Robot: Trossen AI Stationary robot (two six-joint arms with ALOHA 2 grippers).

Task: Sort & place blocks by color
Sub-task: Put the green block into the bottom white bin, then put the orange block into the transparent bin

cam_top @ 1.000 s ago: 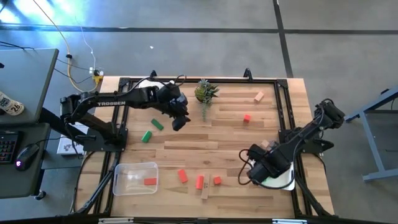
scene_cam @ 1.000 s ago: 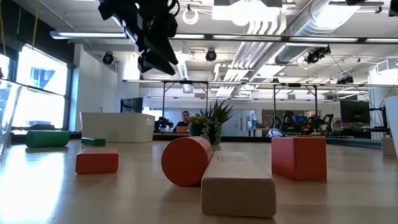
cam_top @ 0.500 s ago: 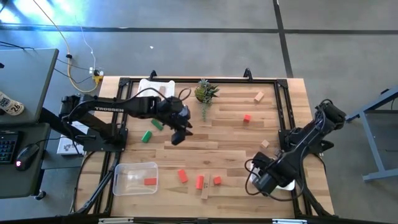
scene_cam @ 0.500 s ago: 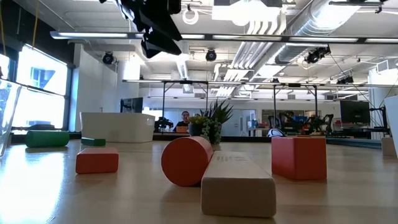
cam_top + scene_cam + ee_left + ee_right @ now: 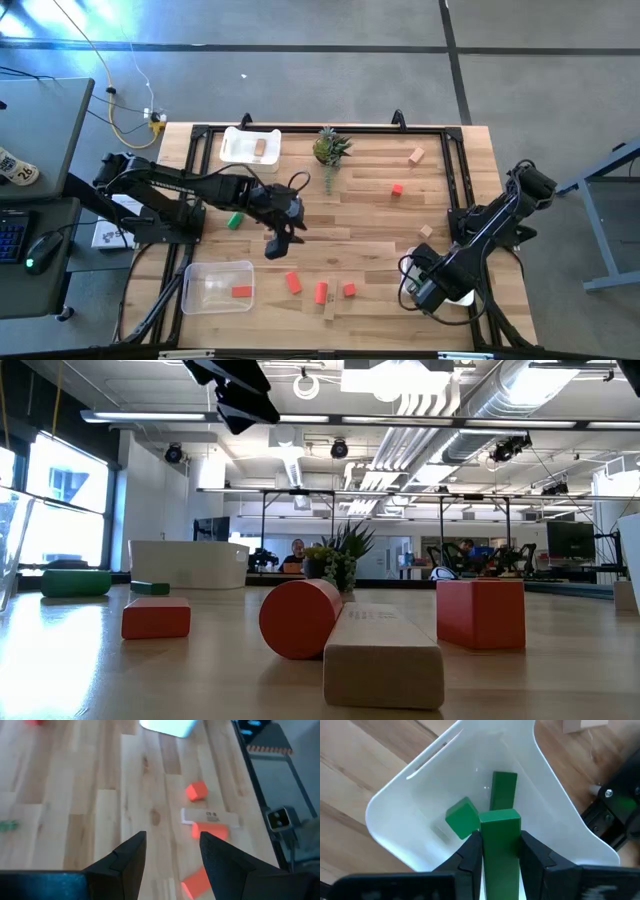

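Observation:
My right gripper (image 5: 500, 851) hangs over the white bin (image 5: 420, 790) at the table's right near corner and is shut on a green bar (image 5: 500, 837). Two green blocks (image 5: 504, 787) (image 5: 462, 817) lie on the bin's floor. My left gripper (image 5: 172, 847) is open and empty, above the table's middle (image 5: 275, 245). Ahead of it lie a red cube (image 5: 196, 791), a tan bar (image 5: 210, 816), a red cylinder (image 5: 210, 831) and a red bar (image 5: 196, 881). One green block (image 5: 235, 220) lies beside the left arm. My right gripper pinches the green bar between its two fingers (image 5: 470, 852), on its long sides. The fingers come from above, pointing down into the bin. The bar lies level across them, and its free end (image 5: 500, 817) sticks out to the side, clear above the bin's floor.
A clear bin (image 5: 218, 286) at the near left holds a red block (image 5: 241, 292). A white bin (image 5: 250, 146) at the far left holds a tan block (image 5: 262, 148). A potted plant (image 5: 330, 148), a tan block (image 5: 416, 155), a red cube (image 5: 397, 189) and a tan cube (image 5: 426, 231) are spread over the far and right parts.
My left gripper has moved from near the plant toward the table's near edge, and now hangs short of the group of red blocks. My right gripper, with the green bar, has shifted a little toward the near edge over the white bin.

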